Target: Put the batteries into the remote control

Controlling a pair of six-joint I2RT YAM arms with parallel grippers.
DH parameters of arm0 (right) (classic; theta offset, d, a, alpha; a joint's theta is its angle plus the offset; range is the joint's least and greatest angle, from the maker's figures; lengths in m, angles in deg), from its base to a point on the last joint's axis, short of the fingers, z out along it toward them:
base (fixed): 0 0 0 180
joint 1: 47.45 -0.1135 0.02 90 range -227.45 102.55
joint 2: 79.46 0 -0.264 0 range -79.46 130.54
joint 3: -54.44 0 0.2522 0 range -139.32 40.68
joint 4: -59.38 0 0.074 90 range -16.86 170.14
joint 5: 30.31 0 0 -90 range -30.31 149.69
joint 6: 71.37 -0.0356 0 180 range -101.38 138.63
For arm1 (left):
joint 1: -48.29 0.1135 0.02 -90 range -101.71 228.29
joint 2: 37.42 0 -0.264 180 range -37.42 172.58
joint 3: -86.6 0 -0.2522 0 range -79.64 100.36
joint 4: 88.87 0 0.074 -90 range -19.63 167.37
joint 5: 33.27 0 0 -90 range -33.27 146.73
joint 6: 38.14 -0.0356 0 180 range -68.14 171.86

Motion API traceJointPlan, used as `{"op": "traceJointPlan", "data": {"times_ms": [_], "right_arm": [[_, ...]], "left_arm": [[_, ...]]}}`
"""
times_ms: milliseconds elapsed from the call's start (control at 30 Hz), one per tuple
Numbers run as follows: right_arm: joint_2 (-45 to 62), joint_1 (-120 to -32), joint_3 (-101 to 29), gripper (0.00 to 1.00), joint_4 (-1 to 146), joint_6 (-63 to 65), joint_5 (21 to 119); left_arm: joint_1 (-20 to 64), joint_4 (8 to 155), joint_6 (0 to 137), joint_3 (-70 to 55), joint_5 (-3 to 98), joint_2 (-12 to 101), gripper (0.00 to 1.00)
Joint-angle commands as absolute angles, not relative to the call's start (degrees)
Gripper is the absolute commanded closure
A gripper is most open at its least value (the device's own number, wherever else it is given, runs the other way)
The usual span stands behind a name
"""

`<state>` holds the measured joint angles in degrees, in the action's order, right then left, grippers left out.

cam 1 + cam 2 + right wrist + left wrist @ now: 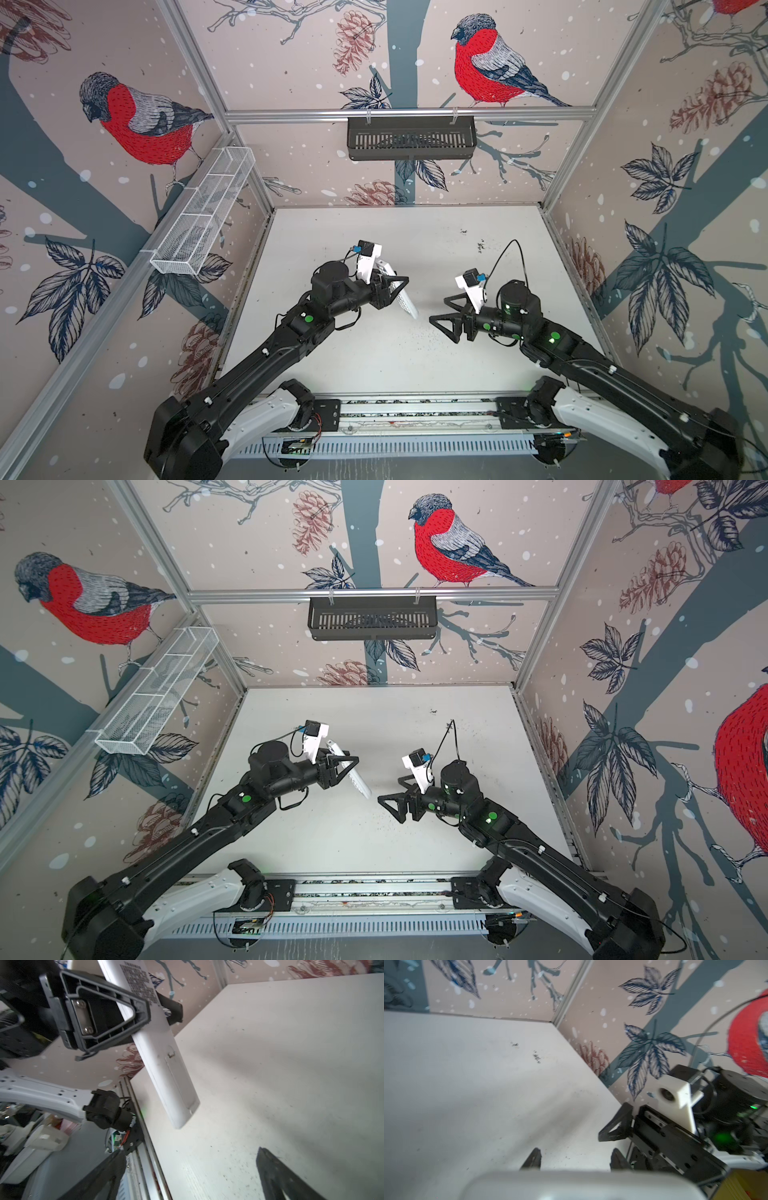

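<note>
In both top views the table (374, 365) (332, 841) has lots of bare room in the middle and at the back. Walls close it in on three sides. The remote (406, 302) (360, 782) is white, thin and tilted, with its low end toward the table. The left gripper (392, 289) (343, 766) squeezes it near the middle. The right gripper (439, 312) (390, 791) is just beside the low end. Its jaws are wide and hold nothing.

In the left wrist view the remote (529, 1186) is a white blur up close. Bare table (467, 1084) runs to the walls.

In the right wrist view the remote's (166, 1064) back shows small print and a shut lid (179, 1080). The left gripper (145, 1012) clamps both its sides. The right fingers (276, 1174) stand far apart over bare table (291, 1064).
</note>
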<state>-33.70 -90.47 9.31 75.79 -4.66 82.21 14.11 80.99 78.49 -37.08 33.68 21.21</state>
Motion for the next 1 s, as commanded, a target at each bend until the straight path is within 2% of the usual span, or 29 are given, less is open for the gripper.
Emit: {"op": "traceJointPlan", "data": {"times_ms": [0,167,267,400,533,733,800,900,967], "right_arm": [[-34.6,-90.4,10.9,0.01,79.2,-3.8,68.6],[-33.8,-90.4,12.3,0.01,79.6,-6.0,51.8],[-33.2,-90.5,14.4,0.01,76.8,-2.7,44.0],[-32.5,-89.9,16.8,0.01,71.4,2.0,27.8],[-31.2,-86.2,19.6,0.01,61.3,9.7,20.4],[-24.4,-68.3,20.4,0.01,50.9,13.2,32.1],[-20.9,-65.3,20.5,0.01,46.8,14.9,34.0],[-14.6,-63.1,22.3,0.01,37.3,18.0,33.6],[-10.6,-61.9,21.1,0.01,36.4,18.5,33.1]], "left_arm": [[15.5,65.7,74.9,-34.0,39.9,26.6,0.94],[16.4,58.3,76.9,-28.7,45.5,39.6,0.97],[16.6,53.8,77.0,-22.9,46.6,48.0,0.98],[16.4,51.6,77.4,-16.5,48.0,55.9,0.99],[16.4,50.3,78.2,-12.3,50.4,61.4,0.98],[16.3,52.7,79.8,-9.3,50.9,67.4,0.95],[15.9,53.4,80.1,-8.5,52.1,69.2,0.94],[15.6,55.0,80.7,-7.6,52.6,71.8,0.86],[15.5,56.4,81.2,-7.5,53.2,73.2,0.82]]}}
